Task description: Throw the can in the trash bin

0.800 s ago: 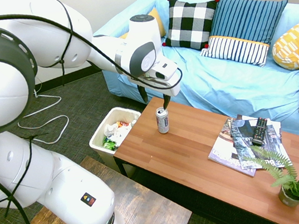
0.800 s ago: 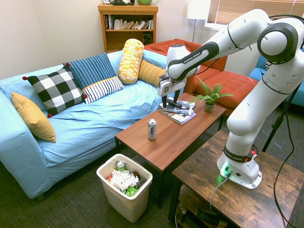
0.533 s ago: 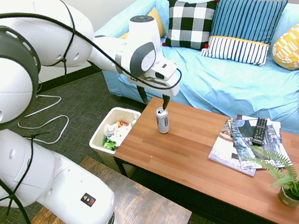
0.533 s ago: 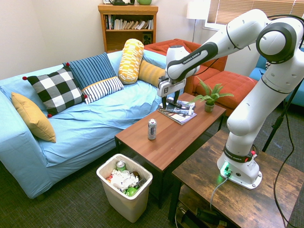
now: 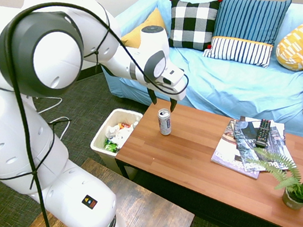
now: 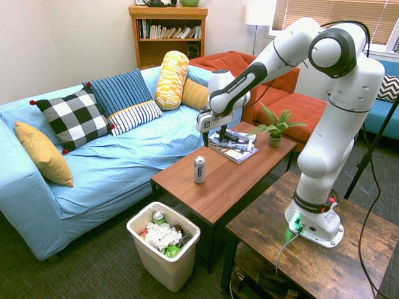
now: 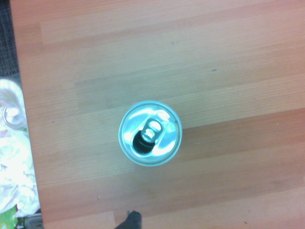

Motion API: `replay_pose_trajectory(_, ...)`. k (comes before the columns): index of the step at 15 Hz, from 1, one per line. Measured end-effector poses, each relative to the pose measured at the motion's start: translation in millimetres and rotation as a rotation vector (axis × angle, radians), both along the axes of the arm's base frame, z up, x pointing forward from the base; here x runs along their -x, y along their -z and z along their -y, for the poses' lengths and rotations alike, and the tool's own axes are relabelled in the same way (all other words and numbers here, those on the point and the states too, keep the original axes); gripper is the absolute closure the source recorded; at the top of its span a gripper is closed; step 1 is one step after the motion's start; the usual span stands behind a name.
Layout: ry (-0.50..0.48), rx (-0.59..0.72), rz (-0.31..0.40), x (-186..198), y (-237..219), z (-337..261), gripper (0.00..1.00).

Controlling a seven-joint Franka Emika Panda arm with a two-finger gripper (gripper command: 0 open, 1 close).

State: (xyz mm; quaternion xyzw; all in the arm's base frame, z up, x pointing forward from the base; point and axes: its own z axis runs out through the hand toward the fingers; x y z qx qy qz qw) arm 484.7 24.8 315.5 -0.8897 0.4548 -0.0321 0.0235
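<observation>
The can (image 5: 165, 122) is a slim silver drink can with a dark band, standing upright near the bin end of the wooden coffee table (image 5: 204, 162). It also shows in the second exterior view as the can (image 6: 199, 169). The wrist view looks straight down on the can's shiny opened top (image 7: 150, 133). My gripper (image 5: 163, 101) hangs open a little above the can, fingers pointing down and holding nothing. From the other side the gripper (image 6: 212, 139) sits just above and behind the can. The white trash bin (image 5: 99, 138) stands on the floor beside the table end, holding white, green and red litter (image 6: 163, 238).
Magazines with a remote (image 5: 262, 131) lie mid-table, and a potted fern (image 5: 299, 185) stands at the far end. A blue sofa (image 5: 233, 87) with cushions runs behind the table. A dark wooden side table (image 5: 150, 216) is in front.
The arm's elbow has swung up and round. The gripper has shifted sideways to sit more directly over the can. It stays open, and the can has not moved.
</observation>
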Motion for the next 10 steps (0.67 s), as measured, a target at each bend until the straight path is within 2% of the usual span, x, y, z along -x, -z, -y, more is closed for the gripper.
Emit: replay_pose_trajectory(10,0.023,-0.027,-0.015,-43.7,53.3,-21.3,0.0)
